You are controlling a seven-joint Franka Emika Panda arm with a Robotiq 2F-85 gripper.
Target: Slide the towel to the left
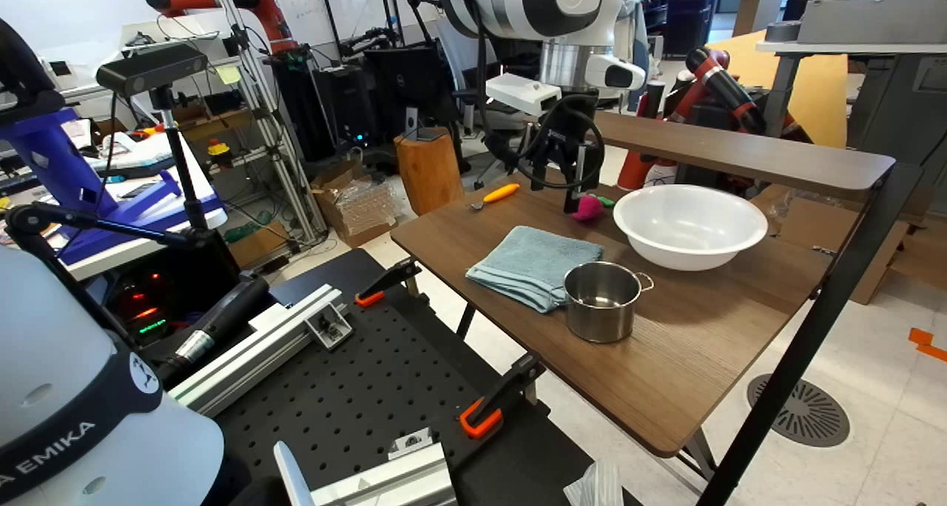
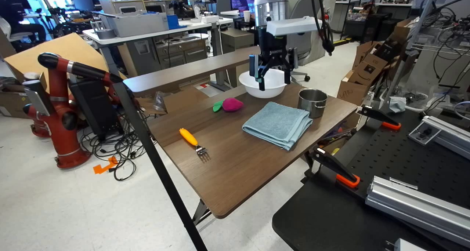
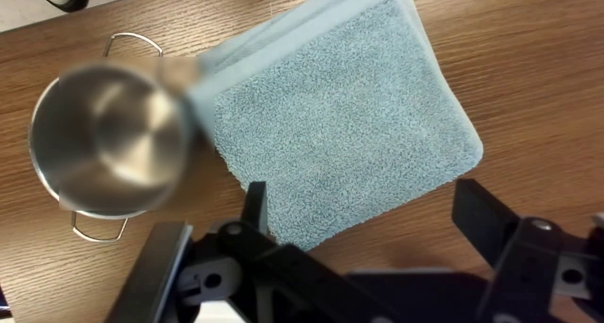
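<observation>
Towel [image 2: 277,123] lying folded on desk [image 2: 233,172], just beside metal pot [image 1: 601,310], white bowl [image 1: 688,232] nearby. Pincer [image 2: 274,83] above desk, jaws spread wide apart, nothing in grasp.

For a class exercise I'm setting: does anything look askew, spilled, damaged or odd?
Nothing looks spilled or damaged. The towel lies askew, not square with the table. Oddly, the wrist view blurs much of the pot within straight edges.

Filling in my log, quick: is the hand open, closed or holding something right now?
The hand: open, holding nothing; the towel lies ungripped on the table.
</observation>
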